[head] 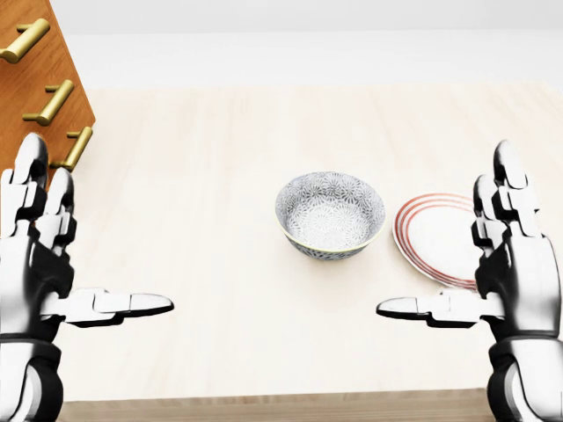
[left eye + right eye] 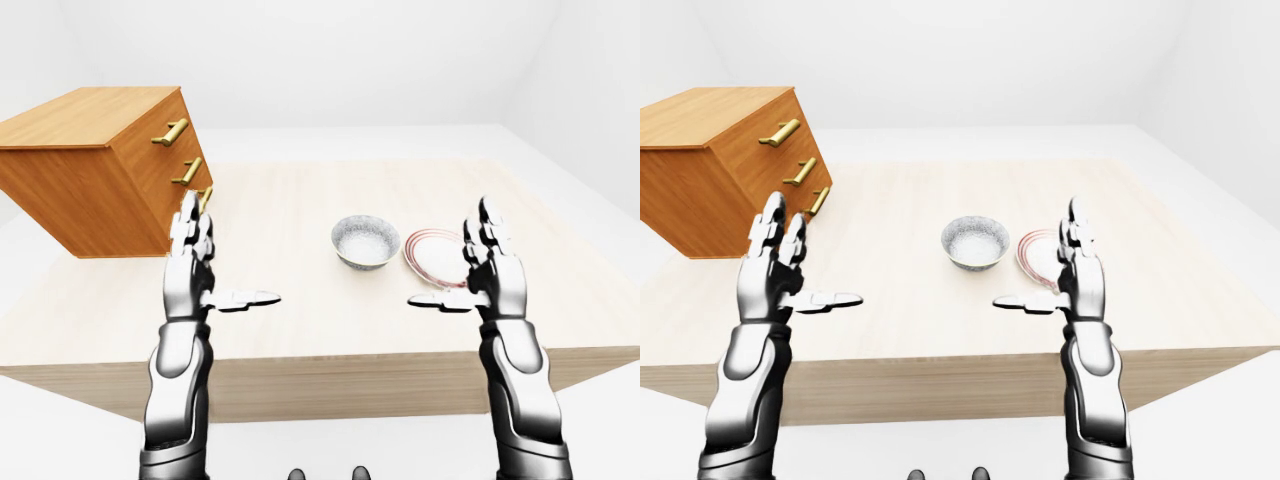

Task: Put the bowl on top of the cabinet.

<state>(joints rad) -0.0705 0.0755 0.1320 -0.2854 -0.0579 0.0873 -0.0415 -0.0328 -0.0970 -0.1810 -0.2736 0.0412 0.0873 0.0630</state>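
Note:
A grey patterned bowl stands upright near the middle of the light wooden table. The wooden cabinet with three brass handles sits at the table's left, its flat top bare. My left hand is raised with fingers spread, open and empty, just right of the cabinet and left of the bowl. At the right, my right hand is likewise open and empty, partly covering the plate, right of the bowl. Neither hand touches the bowl.
A white plate with red rings lies just right of the bowl, close to my right hand. The table's near edge runs across the bottom of the eye views. White floor and walls surround the table.

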